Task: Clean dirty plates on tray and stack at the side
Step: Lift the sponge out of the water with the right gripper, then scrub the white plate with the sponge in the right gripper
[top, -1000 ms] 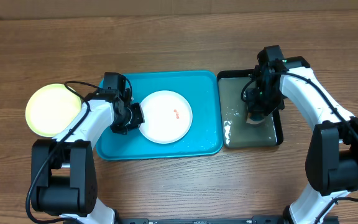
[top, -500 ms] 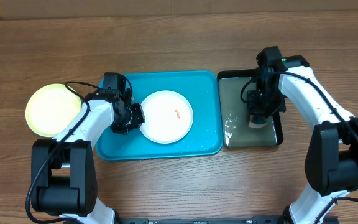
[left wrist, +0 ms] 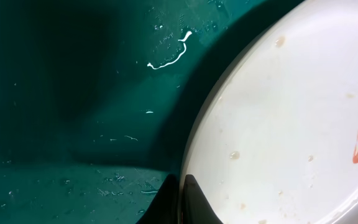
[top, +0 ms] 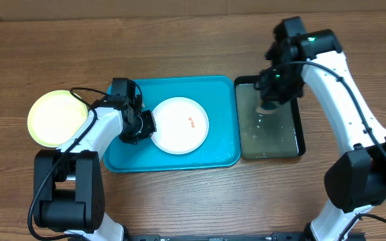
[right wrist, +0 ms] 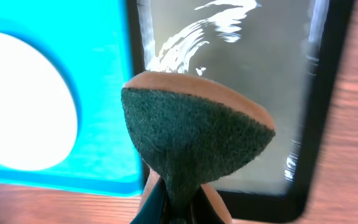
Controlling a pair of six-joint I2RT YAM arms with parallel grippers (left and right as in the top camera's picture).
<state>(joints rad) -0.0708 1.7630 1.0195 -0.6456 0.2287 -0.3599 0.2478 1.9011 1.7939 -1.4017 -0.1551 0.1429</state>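
A white plate (top: 179, 125) with a small orange smear (top: 190, 122) lies in the teal tray (top: 213, 90). My left gripper (top: 147, 125) is shut on the plate's left rim; the left wrist view shows its dark fingertips (left wrist: 194, 200) pinching the edge of the white plate (left wrist: 278, 124) above the wet tray (left wrist: 73, 93). A yellow-green plate (top: 57, 118) rests on the table to the left of the tray. My right gripper (right wrist: 179, 214) is shut on a sponge (right wrist: 194, 140), green scouring face outward, hanging over the black tray (top: 273, 137).
The black tray (right wrist: 247, 62) holds a shallow film of water and sits right against the teal tray's right side. Bare wooden table surrounds both trays. A cardboard wall runs along the far edge.
My right arm has lifted the sponge out of the black tray's water and swung it toward the tray's far left end. The left gripper and the white plate have stayed put.
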